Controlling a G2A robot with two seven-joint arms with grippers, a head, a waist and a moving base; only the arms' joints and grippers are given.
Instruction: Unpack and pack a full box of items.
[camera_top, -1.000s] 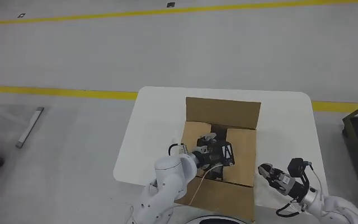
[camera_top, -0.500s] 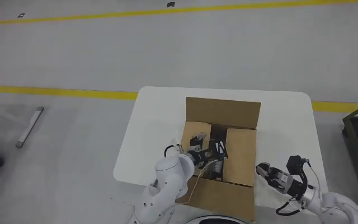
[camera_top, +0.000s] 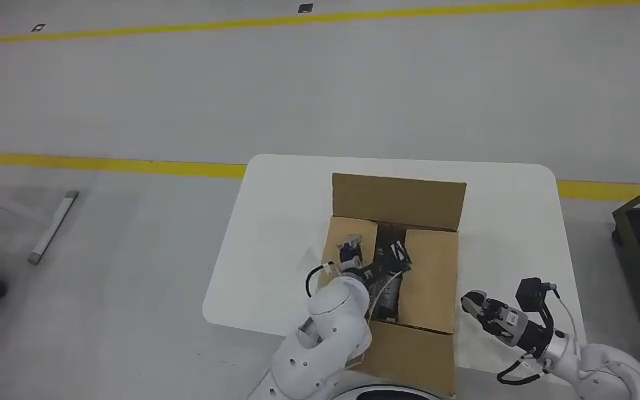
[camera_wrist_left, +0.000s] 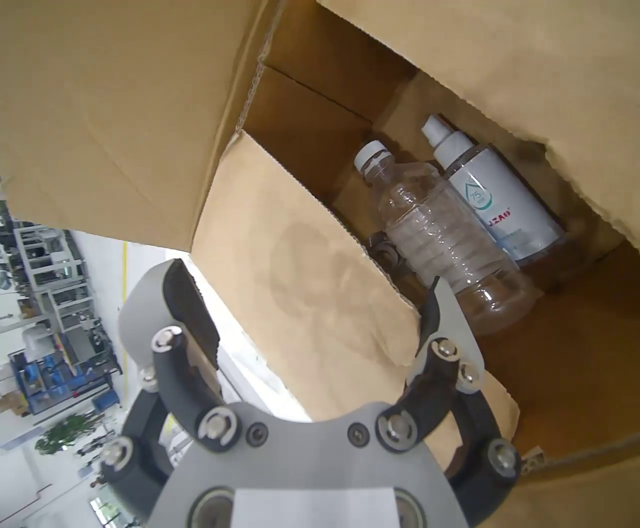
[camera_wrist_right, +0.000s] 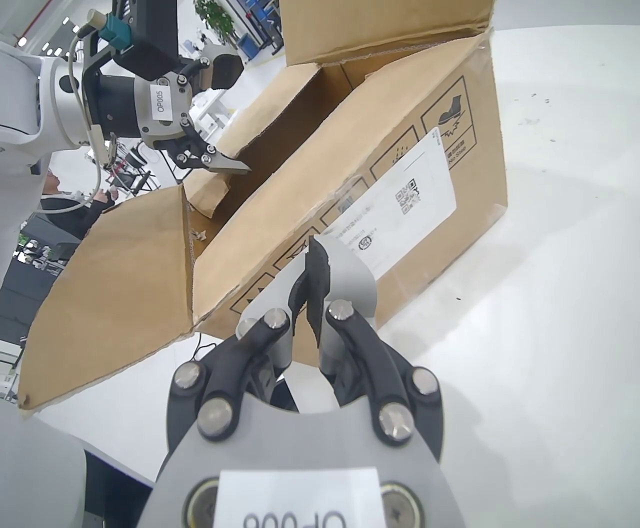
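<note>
The left gripper (camera_wrist_left: 305, 280), fingers spread wide, is over the box (camera_top: 398, 200). The clear bottle (camera_wrist_left: 445, 240) lies inside at its 4 o'clock, cap farthest. The right gripper (camera_wrist_right: 314, 250), pinched closed and empty, is farther off, at 4 o'clock.

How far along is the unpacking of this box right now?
Done: the box is open. In hand: nothing; the left gripper is open at an inner flap, the right gripper shut and empty beside the box. Left: the clear bottle and spray bottle lie inside, so unpacking and repacking remain.
</note>
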